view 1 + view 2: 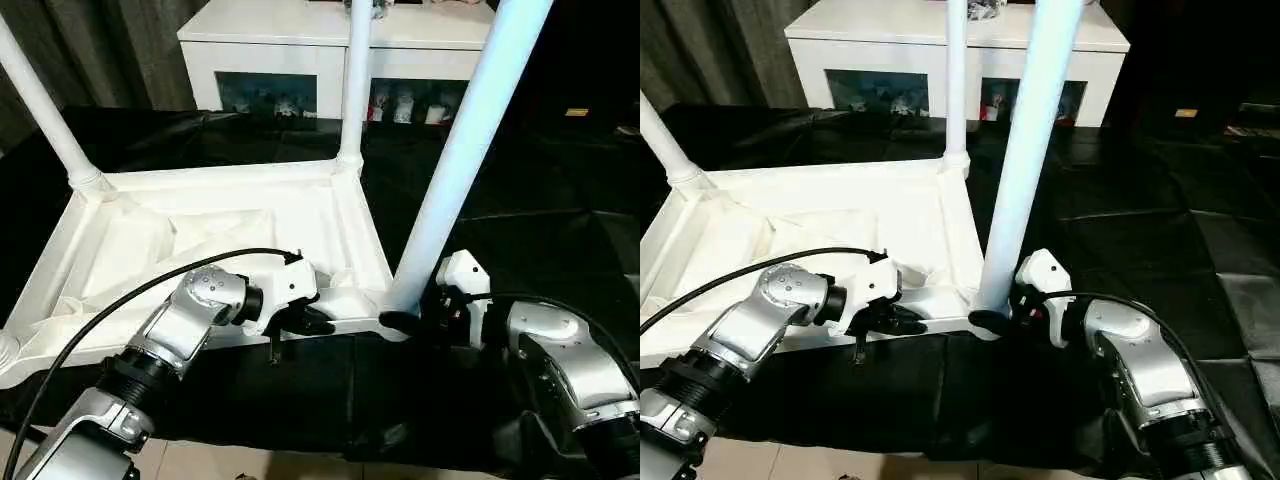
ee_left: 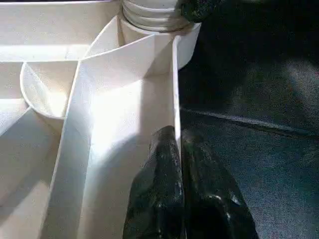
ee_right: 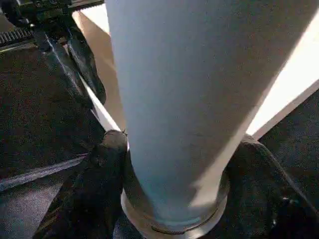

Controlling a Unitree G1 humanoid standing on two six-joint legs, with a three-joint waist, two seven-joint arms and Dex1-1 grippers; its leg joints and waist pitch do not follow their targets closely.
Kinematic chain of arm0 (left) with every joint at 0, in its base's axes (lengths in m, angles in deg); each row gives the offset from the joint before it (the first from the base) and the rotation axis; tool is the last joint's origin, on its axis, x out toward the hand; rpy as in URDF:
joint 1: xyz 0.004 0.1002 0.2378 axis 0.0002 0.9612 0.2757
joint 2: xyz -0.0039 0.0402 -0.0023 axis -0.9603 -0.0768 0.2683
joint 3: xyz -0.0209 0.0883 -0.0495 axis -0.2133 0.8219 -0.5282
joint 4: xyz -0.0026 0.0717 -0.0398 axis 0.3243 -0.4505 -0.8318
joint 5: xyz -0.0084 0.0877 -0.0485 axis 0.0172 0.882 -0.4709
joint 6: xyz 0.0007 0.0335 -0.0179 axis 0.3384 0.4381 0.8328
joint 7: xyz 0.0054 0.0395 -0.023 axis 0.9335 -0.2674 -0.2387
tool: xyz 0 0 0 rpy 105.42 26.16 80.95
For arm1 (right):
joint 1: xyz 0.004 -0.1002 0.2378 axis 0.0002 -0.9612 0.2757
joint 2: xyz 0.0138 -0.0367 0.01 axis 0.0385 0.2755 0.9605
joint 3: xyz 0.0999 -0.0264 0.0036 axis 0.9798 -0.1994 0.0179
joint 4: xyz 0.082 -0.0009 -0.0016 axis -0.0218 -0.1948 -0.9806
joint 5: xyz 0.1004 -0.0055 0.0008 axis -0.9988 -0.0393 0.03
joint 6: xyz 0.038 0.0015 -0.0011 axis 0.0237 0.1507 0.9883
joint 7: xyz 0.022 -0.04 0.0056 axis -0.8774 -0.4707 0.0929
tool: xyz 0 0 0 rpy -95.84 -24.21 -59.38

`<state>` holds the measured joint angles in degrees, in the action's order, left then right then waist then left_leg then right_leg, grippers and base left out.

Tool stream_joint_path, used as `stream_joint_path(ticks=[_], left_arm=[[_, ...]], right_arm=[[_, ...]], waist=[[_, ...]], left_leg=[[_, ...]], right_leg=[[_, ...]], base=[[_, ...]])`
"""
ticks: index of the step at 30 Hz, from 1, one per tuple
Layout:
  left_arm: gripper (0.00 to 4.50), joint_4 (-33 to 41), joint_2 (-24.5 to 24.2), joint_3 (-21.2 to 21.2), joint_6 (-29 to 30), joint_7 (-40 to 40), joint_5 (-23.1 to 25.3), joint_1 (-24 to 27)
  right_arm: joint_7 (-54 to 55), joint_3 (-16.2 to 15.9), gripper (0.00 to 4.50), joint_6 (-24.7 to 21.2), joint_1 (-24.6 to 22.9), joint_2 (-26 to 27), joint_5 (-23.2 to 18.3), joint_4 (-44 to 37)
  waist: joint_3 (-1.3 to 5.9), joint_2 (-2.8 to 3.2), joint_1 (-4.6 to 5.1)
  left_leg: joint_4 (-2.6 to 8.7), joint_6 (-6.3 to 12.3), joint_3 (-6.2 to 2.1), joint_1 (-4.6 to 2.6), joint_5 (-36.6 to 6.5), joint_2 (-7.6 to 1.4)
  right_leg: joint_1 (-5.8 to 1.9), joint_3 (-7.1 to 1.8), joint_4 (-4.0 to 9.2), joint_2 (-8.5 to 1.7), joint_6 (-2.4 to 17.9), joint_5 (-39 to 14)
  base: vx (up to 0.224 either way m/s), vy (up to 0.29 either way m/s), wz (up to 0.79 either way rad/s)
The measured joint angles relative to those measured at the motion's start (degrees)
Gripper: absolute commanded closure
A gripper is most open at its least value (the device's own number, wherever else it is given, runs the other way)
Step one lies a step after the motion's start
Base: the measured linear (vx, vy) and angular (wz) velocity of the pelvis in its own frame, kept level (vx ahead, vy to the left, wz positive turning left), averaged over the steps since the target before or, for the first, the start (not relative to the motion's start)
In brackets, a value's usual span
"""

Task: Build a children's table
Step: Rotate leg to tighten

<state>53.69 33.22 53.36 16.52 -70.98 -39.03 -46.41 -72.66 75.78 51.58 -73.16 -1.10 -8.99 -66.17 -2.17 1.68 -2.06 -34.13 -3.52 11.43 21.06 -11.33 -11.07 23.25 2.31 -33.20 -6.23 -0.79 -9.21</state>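
The left gripper [image 1: 305,322] is clenched on the near rim of the children's table [image 1: 240,225], which lies upside down on a black sheet [image 1: 540,230] with its ribbed underside facing up. The left wrist view settles this where the head views only hint at it: its two black fingers [image 2: 159,199] are pressed together with the thin white edge wall pinched between them, one finger inside the tray-like underside and one outside over the dark sheet. That view also takes in the ribs meeting at the near corner socket [image 2: 154,20] and the ringed foot of the leg seated in it. The right gripper [image 1: 412,322] sits at the base of that same near leg [image 1: 470,150], which leans a little and rises out of frame. In the right wrist view its fingers [image 3: 94,189] stand on either side of the leg just above the socket collar, the near one touching the leg; whether they are gripping it I cannot tell. From the head, two more legs [image 1: 352,90] stand in the far corners, something neither wrist view reveals, and behind them is a white low cabinet [image 1: 330,45] with dark glass openings. No writing or brand can be read anywhere.
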Motion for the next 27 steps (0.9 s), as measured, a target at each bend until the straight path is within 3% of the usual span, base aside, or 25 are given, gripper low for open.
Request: stream_joint_path(ticks=[3,6,12,16,21,23,25,27], left_arm=[[4.50,-0.2,0.4,-0.1,0.8,1.3,0.1,0.0],[4.50,-2.9,3.3,-1.4,1.9,6.7,1.2,-0.9],[4.50,-12.0,13.6,-3.4,5.2,22.6,3.4,-5.9],[4.50,-18.8,19.4,-4.4,6.2,31.2,4.1,-10.0],[4.50,-22.5,20.4,-4.4,4.1,33.2,4.9,-11.9],[4.50,-22.6,20.4,-4.4,3.8,33.2,5.0,-12.0],[4.50,-22.7,19.7,-4.5,3.2,34.0,5.5,-12.1],[4.50,-23.0,17.9,-5.2,2.6,35.3,5.8,-12.4]], right_arm=[[1.8,-0.1,1.91,0.0,0.4,0.8,0.4,1.2],[9.7,0.7,1.91,-0.6,2.2,5.4,1.8,4.7],[35.5,7.1,1.92,-3.8,8.1,17.7,4.9,12.8],[50.2,10.3,1.94,-5.2,13.8,23.2,6.0,19.0],[53.3,11.1,1.96,-2.9,16.7,24.8,7.6,23.7],[52.2,11.2,1.41,-1.3,16.5,24.6,7.6,23.9],[49.2,10.0,1.25,-0.2,14.8,23.8,7.7,22.4],[46.9,8.2,0.96,0.0,12.6,23.2,7.7,20.7]], waist=[[0.02,-0.02,0.10],[0.08,-0.08,0.42],[0.07,-0.17,1.81],[0.07,-0.13,1.91],[0.09,-0.08,1.89],[0.09,-0.07,1.82],[0.07,-0.09,1.88],[0.00,-0.16,2.63]], left_leg=[[0.00,0.00,0.00,-0.09,0.0,0.00],[-0.07,-0.01,0.00,-0.29,0.0,0.01],[-0.22,-0.03,-0.07,-0.22,0.0,0.18],[-0.24,-0.03,-0.12,-0.07,0.0,0.27],[-0.13,-0.03,-0.20,-0.03,0.0,0.25],[-0.10,-0.03,-0.20,-0.01,0.0,0.24],[-0.09,-0.03,-0.20,0.02,0.0,0.20],[-0.09,-0.03,-0.29,0.22,0.0,0.15]], right_leg=[[-0.10,-0.01,0.00,0.00,0.0,0.0],[-0.26,-0.03,-0.02,0.00,0.0,0.0],[-0.23,-0.05,0.16,-0.10,-0.2,-0.1],[-0.15,-0.06,0.19,-0.15,-0.2,-0.1],[-0.13,0.03,0.17,-0.13,-0.2,-0.1],[-0.12,0.04,0.16,-0.13,-0.2,-0.1],[-0.12,0.06,0.14,-0.10,-0.2,-0.1],[0.01,0.17,0.13,-0.05,-0.2,0.1]], base=[[0.000,0.000,0.00],[0.000,0.000,0.00],[-0.026,0.001,-0.02],[0.000,0.000,0.00],[0.000,0.000,0.00],[0.000,0.000,0.00],[0.000,0.000,0.00],[0.000,0.000,0.00]])
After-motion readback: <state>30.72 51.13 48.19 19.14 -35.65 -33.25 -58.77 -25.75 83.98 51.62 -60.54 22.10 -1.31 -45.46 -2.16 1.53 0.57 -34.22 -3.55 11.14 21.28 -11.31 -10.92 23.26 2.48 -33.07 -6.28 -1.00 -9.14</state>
